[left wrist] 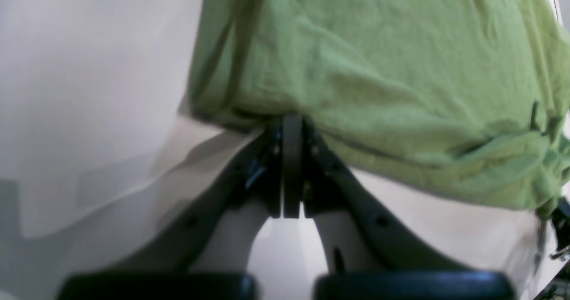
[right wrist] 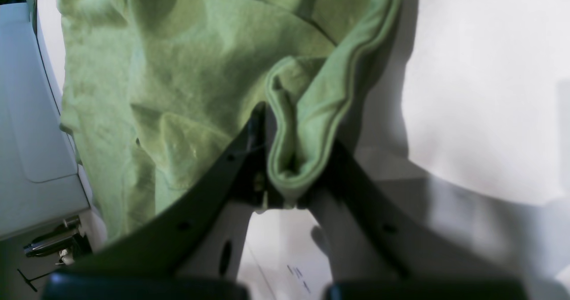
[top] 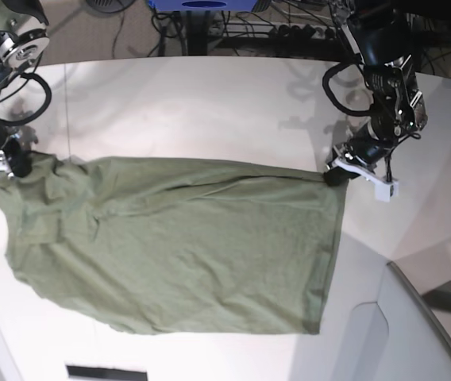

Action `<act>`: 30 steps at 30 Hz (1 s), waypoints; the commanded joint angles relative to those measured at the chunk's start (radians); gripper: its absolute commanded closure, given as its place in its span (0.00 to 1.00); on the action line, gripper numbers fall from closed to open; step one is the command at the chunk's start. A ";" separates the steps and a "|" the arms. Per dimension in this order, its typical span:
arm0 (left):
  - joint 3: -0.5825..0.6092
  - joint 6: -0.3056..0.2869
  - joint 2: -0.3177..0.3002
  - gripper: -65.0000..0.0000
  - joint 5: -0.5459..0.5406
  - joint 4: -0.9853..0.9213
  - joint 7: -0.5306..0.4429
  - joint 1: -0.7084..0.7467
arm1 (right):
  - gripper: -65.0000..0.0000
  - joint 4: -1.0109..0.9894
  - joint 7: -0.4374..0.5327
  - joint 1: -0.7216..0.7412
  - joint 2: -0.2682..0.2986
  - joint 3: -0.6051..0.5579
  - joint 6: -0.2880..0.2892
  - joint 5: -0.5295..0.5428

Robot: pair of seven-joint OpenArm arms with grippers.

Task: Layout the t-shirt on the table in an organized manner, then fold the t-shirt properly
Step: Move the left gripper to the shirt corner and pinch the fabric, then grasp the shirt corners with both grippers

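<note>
On the left wrist view, my left end effector (left wrist: 291, 128) is clenching the hem edge of the t-shirt (left wrist: 383, 68), white counter (left wrist: 89, 91) lying beside it. Right wrist view: my right end effector (right wrist: 278, 175) is pinching a bunched ribbed fold of shirt, jaws closed on it. Base view: I'm seeing the t-shirt lying mostly spread across the counter, both end effectors gripping opposite far-side corners, cloth stretching between them.

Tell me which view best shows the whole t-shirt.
The base view: the t-shirt lies spread across the table, every edge visible. The left wrist view shows only part of the shirt; the right wrist view shows bunched hem in the right hand.
</note>
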 commanded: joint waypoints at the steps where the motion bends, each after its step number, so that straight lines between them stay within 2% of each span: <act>1: 0.000 -0.011 -0.010 1.00 -0.002 0.001 -0.018 -0.027 | 1.00 0.003 -0.017 0.004 0.015 0.002 -0.023 -0.033; 4: -0.001 -0.011 -0.009 1.00 0.036 -0.021 -0.018 -0.053 | 1.00 0.003 -0.017 0.004 0.015 0.002 -0.023 -0.033; 12: -0.001 -0.011 0.008 1.00 0.048 -0.048 -0.019 -0.131 | 1.00 0.003 -0.017 0.004 0.015 0.002 -0.023 -0.033; 15: 0.002 -0.011 0.007 1.00 0.056 -0.119 -0.101 -0.170 | 1.00 0.003 -0.017 0.004 0.015 0.002 -0.023 -0.033; 18: 0.055 -0.011 0.005 1.00 0.119 -0.209 -0.199 -0.216 | 1.00 0.003 -0.017 0.004 0.015 0.002 -0.023 -0.033; 21: 0.089 -0.011 0.008 1.00 0.122 -0.268 -0.257 -0.263 | 1.00 0.003 -0.017 0.004 0.015 0.002 -0.023 -0.033; 24: 0.086 -0.011 0.010 1.00 0.080 -0.251 -0.248 -0.294 | 1.00 0.003 -0.020 0.004 0.015 0.000 -0.023 -0.033; 27: 0.084 -0.011 -0.001 1.00 0.027 -0.160 -0.188 -0.288 | 1.00 0.003 -0.020 0.004 0.015 0.000 -0.023 -0.033; 30: 0.083 -0.008 -0.018 1.00 0.018 -0.031 -0.119 -0.210 | 1.00 0.003 -0.020 0.004 0.015 0.000 -0.023 -0.033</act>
